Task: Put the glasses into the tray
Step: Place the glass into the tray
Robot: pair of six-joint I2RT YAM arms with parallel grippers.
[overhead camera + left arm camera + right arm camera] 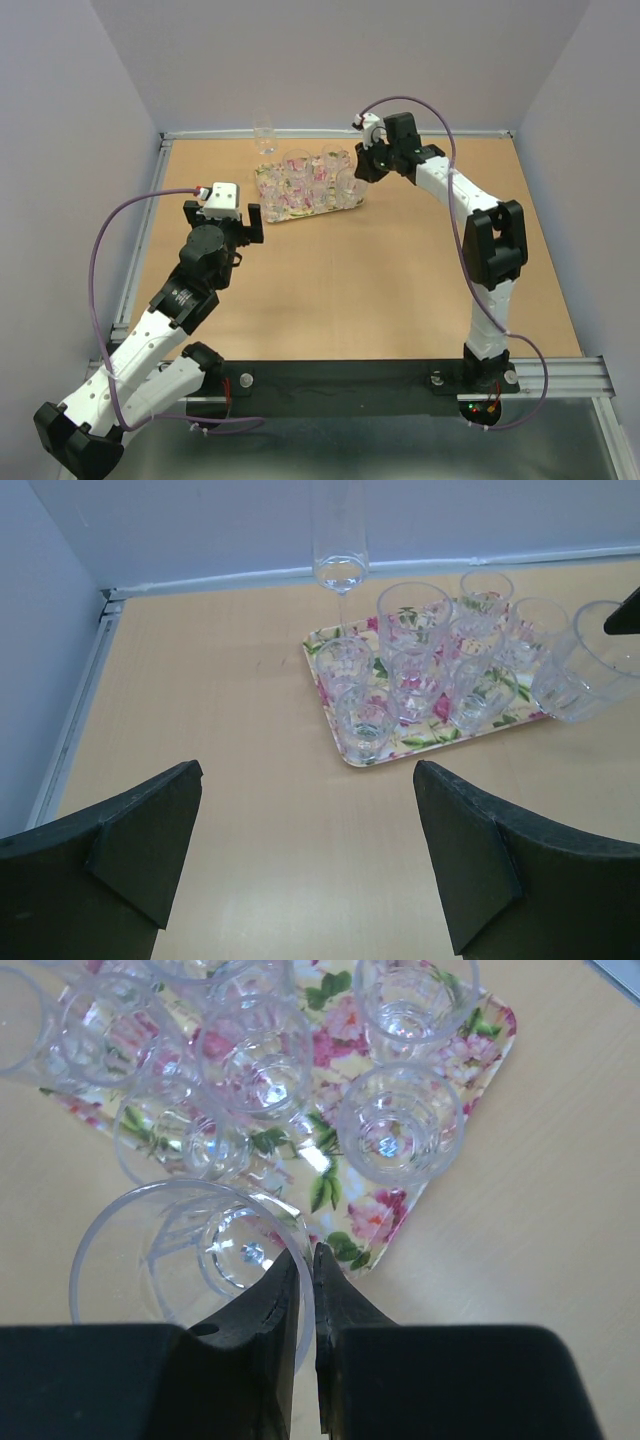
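The floral tray (pixel 290 214) lies at the back middle of the table and holds several clear glasses (pixel 297 165). My right gripper (pixel 366 166) is shut on the rim of one more clear tumbler (pixel 170 1250), one finger inside and one outside, holding it over the tray's near right corner (pixel 385 1215). That tumbler also shows at the right of the left wrist view (pixel 590 670), beside the tray (pixel 420 742). My left gripper (pixel 224 216) is open and empty, over bare table left of and nearer than the tray; its jaws stand wide apart (pixel 305 820).
A tall stemmed clear glass (pixel 264 135) stands on the tray at its back left corner, near the back wall; it also shows in the left wrist view (pixel 340 550). Metal rails run along the table's left and back edges.
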